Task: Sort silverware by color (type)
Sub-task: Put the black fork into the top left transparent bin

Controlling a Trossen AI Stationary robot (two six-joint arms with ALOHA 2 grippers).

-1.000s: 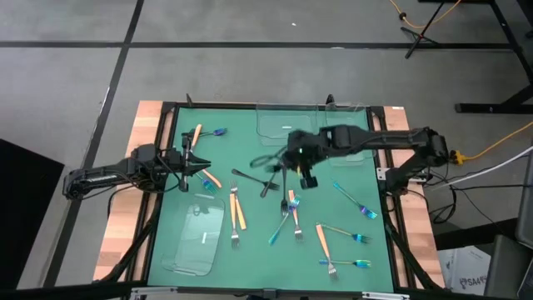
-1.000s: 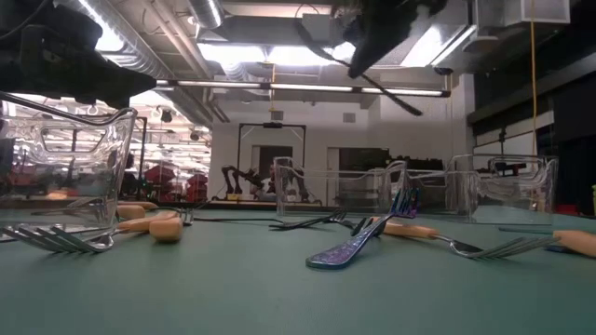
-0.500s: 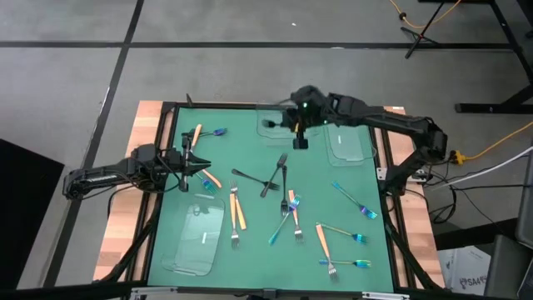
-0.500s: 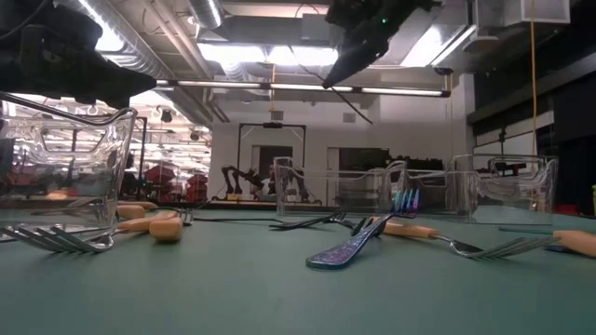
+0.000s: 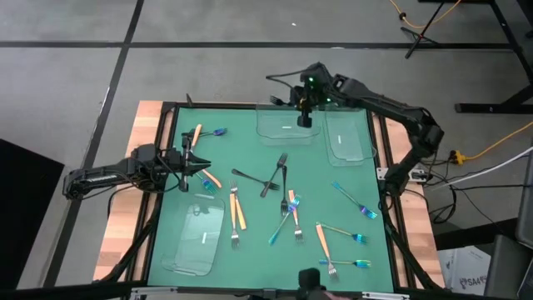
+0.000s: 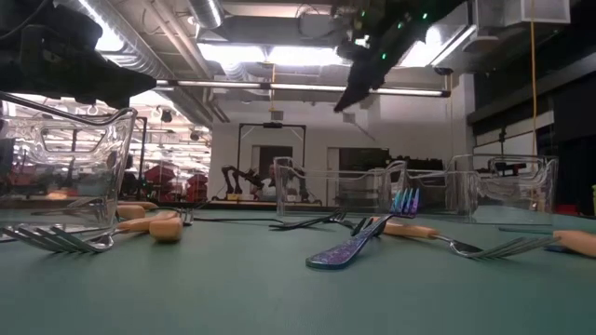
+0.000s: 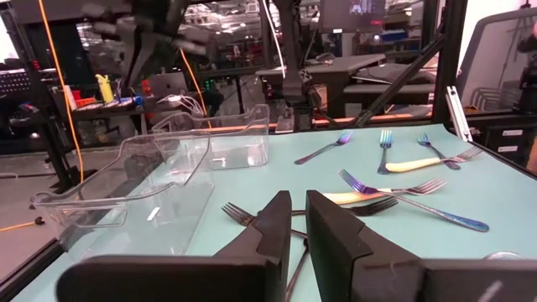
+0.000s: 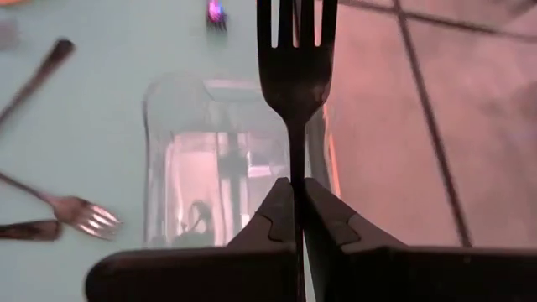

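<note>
Two arms work over a green table [image 5: 250, 267] strewn with forks.
Right arm reaches over the far edge, its right gripper [image 5: 304, 117] clenched on a black fork [image 8: 294, 50] held in the air above a clear tray [image 5: 283, 129] at the far middle; a second clear tray [image 5: 350, 142] lies just right of it, a third [image 5: 196, 242] near left. Left gripper [image 5: 200, 164] waits at the left side, fingers nearly together, grasping nothing. Two black forks [image 5: 271, 175] lie crossed at the centre, orange-handled forks [image 5: 237, 208] and iridescent blue forks [image 5: 354, 200] scattered nearer and right.
</note>
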